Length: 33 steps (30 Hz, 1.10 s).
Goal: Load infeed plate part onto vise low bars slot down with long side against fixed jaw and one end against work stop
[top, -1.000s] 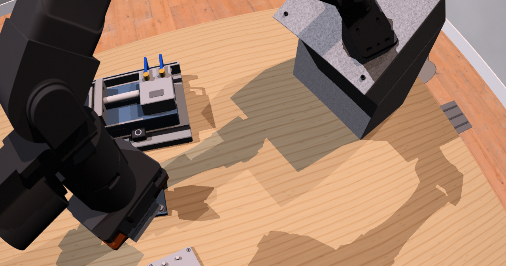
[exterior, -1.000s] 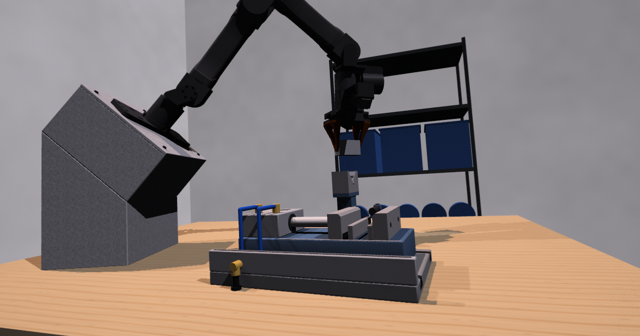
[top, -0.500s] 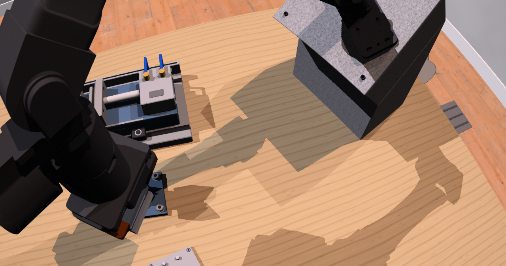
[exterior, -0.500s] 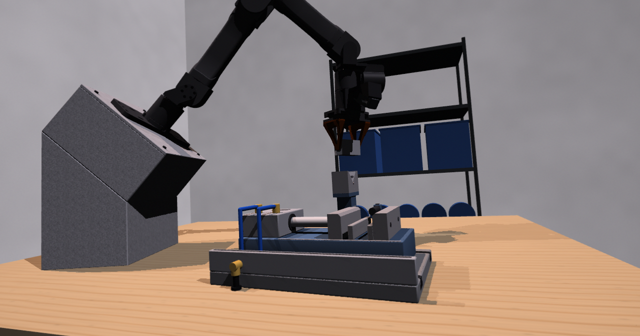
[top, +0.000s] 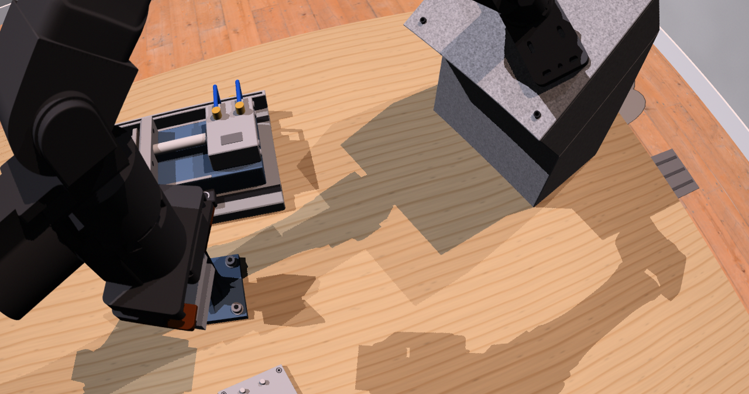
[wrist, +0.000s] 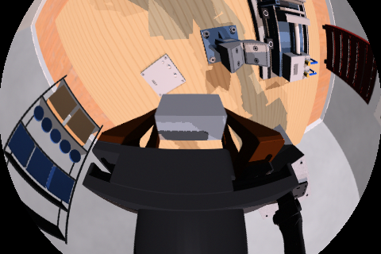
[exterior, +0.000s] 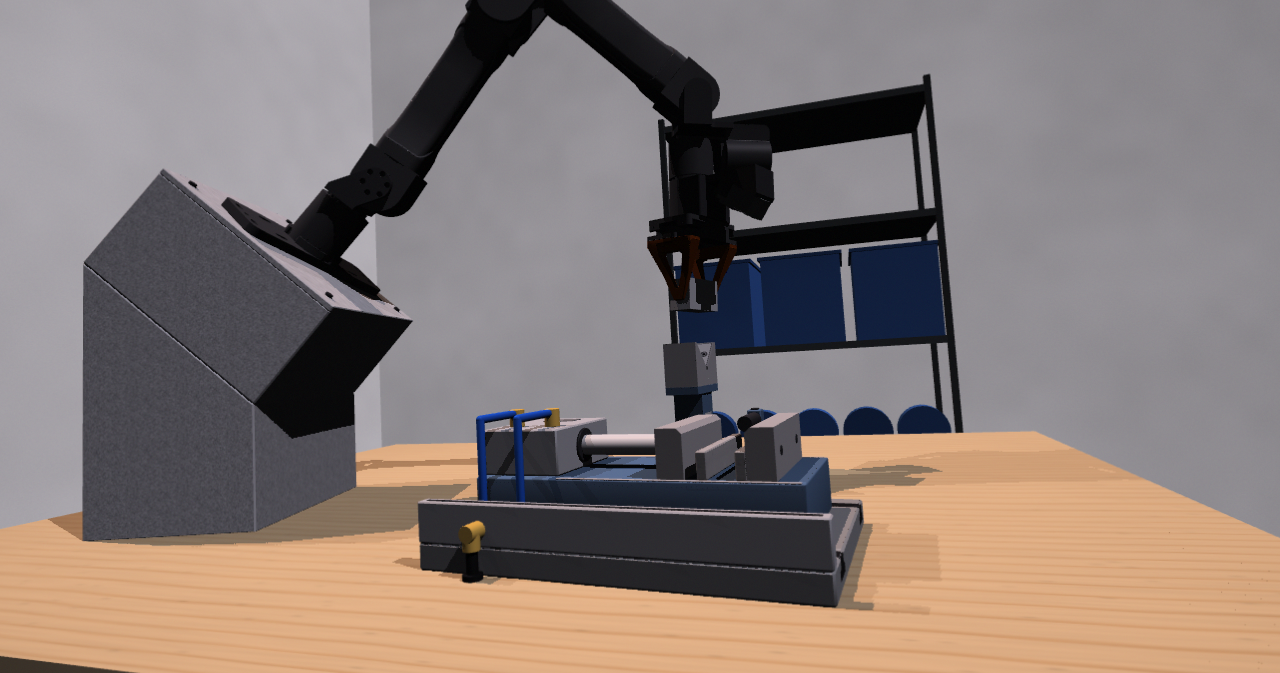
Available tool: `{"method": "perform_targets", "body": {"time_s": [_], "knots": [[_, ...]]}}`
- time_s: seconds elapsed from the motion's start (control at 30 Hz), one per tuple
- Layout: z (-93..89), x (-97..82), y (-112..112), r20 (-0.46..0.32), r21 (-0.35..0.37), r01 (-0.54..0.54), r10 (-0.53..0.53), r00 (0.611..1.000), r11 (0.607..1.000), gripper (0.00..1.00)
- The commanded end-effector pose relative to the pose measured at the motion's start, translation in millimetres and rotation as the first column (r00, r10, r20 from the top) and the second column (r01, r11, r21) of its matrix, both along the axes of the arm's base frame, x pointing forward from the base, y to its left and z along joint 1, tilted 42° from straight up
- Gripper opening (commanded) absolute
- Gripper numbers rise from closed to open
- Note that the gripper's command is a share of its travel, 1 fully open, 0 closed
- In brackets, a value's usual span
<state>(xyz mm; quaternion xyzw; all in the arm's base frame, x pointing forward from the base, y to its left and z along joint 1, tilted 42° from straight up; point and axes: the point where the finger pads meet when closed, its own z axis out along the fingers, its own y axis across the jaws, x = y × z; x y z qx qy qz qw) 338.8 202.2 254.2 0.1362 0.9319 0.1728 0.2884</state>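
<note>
1. The end effector (top: 200, 270) (exterior: 693, 291) (wrist: 190, 111) is pinching the block (top: 205, 292) (exterior: 693, 306) (wrist: 190, 105), high over the bench (top: 471, 297) (exterior: 1029, 579) (wrist: 111, 28).
2. In the wrist view, the vise (top: 233, 143) (exterior: 680, 495) (wrist: 294, 67) is up and right, near the bench's right edge. The block should go that way.
3. The block's long way runs from finger to finger.
4. I cannot tell where its slot points.
</note>
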Motion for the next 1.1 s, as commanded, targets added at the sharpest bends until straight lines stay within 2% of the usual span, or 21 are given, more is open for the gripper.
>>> {"method": "perform_targets", "body": {"time_s": [0.0, 0.1, 0.17, 0.27, 0.4, 0.5, 0.57, 0.67, 0.73, 0.8, 0.9, 0.97, 1.07], "knots": [[18.7, -1.3, -7.4, 0.069, -0.032, -0.083, 0.085, 0.994, 0.996, 0.0], [11.2, -1.8, -12.0, 0.065, -0.08, -0.129, 0.134, 0.989, 0.988, 0.0], [18.9, 0.8, -13.2, 0.09, -0.099, -0.158, 0.167, 0.982, 0.982, 0.0], [10.8, 0.0, -17.9, 0.081, -0.148, -0.204, 0.218, 0.973, 0.968, 0.0], [17.9, 2.8, -19.1, 0.105, -0.17, -0.23, 0.25, 0.963, 0.958, 0.0], [10.3, 2.1, -23.7, 0.093, -0.216, -0.275, 0.301, 0.949, 0.937, 0.0], [16.9, 4.5, -25.1, 0.113, -0.24, -0.299, 0.333, 0.936, 0.923, 0.0], [9.2, 3.7, -29.7, 0.097, -0.285, -0.343, 0.382, 0.919, 0.895, 0.0], [17.4, 6.4, -31.0, 0.118, -0.31, -0.362, 0.413, 0.903, 0.879, 0.0], [9.8, 6.0, -33.9, 0.102, -0.338, -0.39, 0.445, 0.89, 0.857, 0.0], [15.7, 7.8, -37.0, 0.112, -0.378, -0.419, 0.49, 0.864, 0.825, 0.0], [15.7, 7.8, -37.0, 0.112, -0.378, -0.419, 0.49, 0.864, 0.825, 0.0], [8.8, 7.0, -41.3, 0.091, -0.416, -0.456, 0.535, 0.84, 0.787, 0.0]]}}
